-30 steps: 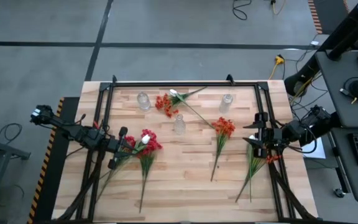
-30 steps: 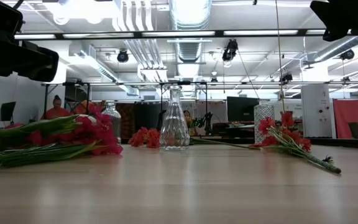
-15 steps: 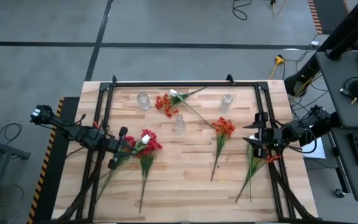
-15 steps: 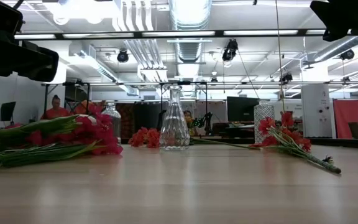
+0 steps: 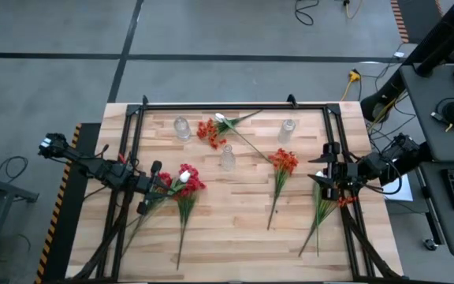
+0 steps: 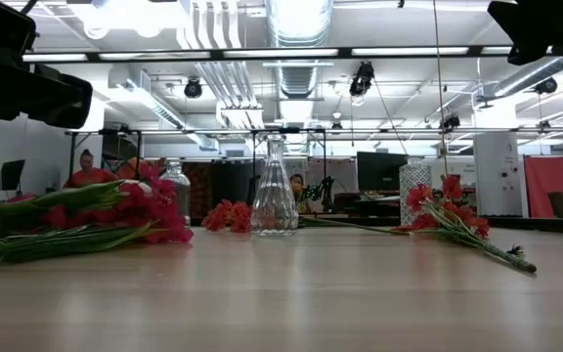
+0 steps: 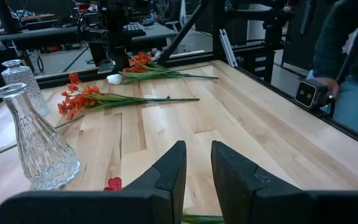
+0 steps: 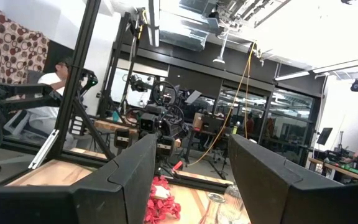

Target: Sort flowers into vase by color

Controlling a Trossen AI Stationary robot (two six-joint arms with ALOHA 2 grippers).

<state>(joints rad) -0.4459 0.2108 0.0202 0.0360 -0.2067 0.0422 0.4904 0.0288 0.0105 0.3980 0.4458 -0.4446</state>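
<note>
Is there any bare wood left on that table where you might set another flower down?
Yes. The widest bare patch on the table is the near strip between the crimson flowers and the orange spray. The far right corner beyond the right-hand vase is also free. It is crowded around the middle vase, where another orange spray lies.

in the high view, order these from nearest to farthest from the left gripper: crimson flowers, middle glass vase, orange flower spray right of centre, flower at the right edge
Measured from the left gripper, on the table's left side:
1. crimson flowers, right beside the gripper, left of centre.
2. middle glass vase, near the table's centre.
3. orange flower spray, right of centre.
4. flower at the right edge, by the right gripper.
</note>
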